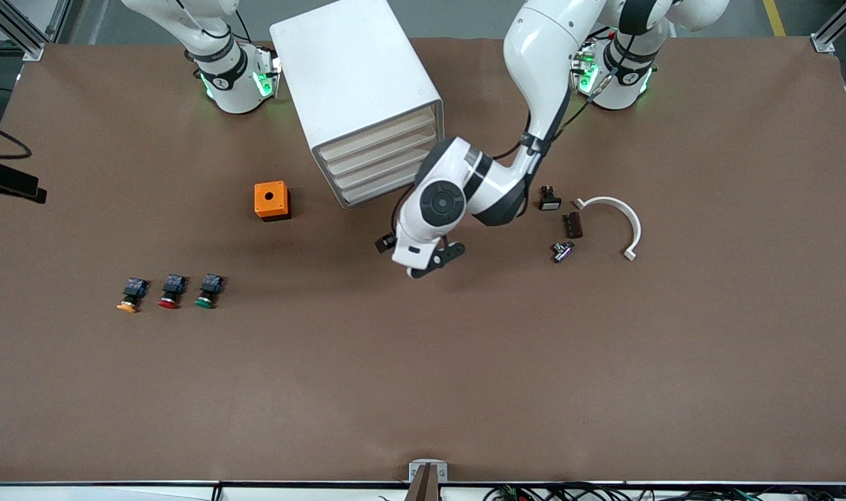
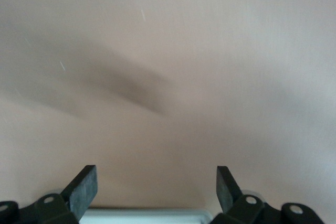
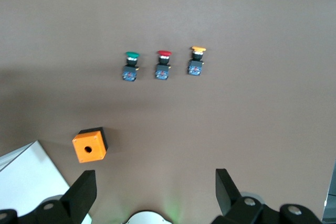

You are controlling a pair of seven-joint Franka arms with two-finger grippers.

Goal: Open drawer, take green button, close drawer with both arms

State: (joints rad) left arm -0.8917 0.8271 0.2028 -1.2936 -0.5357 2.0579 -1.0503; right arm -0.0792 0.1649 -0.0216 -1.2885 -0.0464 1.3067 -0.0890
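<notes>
Front view: left tool [image 1: 433,259] wide over bare table [image 1: 423,390] before closed drawer [image 1: 381,186]; right tool [image 3: 156,192] wide.

We see the bench [image 1: 423,390] evenly and brightly lit from above in the front view, its brown surface matte and free of glare. Shadows are soft and short: a faint one lies under the left arm [image 1: 465,195] and beside the white cabinet [image 1: 357,90]. Green light glows at both arm bases. The left wrist view is washed out and pale, blurred, with one smeared dark shadow across it. The right wrist view is dimmer but sharp, the three buttons crisp, its corners slightly darker.
</notes>
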